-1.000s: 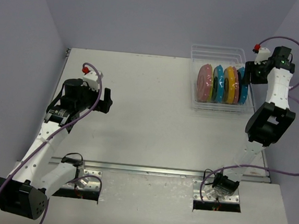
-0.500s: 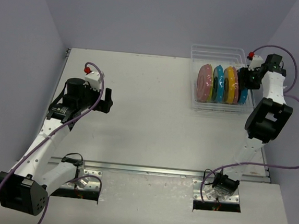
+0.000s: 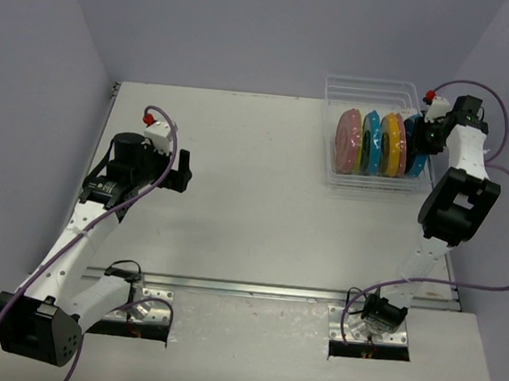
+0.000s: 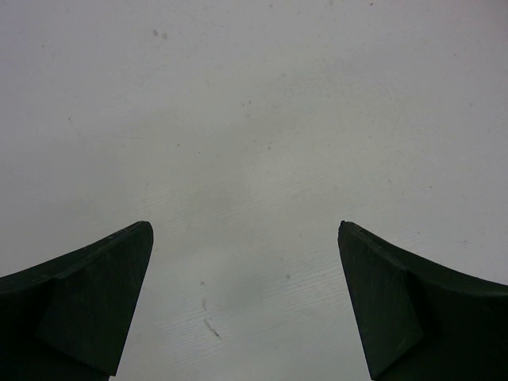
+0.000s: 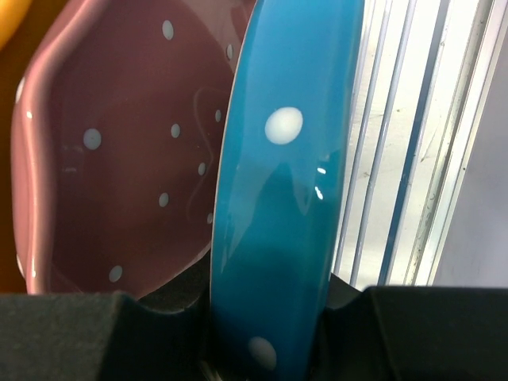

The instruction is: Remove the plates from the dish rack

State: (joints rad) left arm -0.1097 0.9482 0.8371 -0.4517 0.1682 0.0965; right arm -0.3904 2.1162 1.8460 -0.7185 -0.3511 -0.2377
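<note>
Plainly, the job is at its very start. All the plates stand on edge in the dish rack at the far right of the tabletop, and from above I see none laid out anywhere else, so I judge that nothing is unloaded yet.

My right fingers sit at the right end of the row, drawn in narrow around the rim of the blue plate. They look pressed against both of its faces, and the plate is not yet lifted from its slot. Just beside it on the left is a pink plate showing its dotted hollow. My left fingers hang spread wide over bare tabletop on the left, well apart from the rack, holding nothing.

Left to do, then: this blue one and every other plate in the row.

Some things I can't make out. The exact count is uncertain, since the plates overlap from above and my right wrist covers the last one. My right fingertips are cut off at the bottom of the wrist view. The slot under the blue plate is hidden.
</note>
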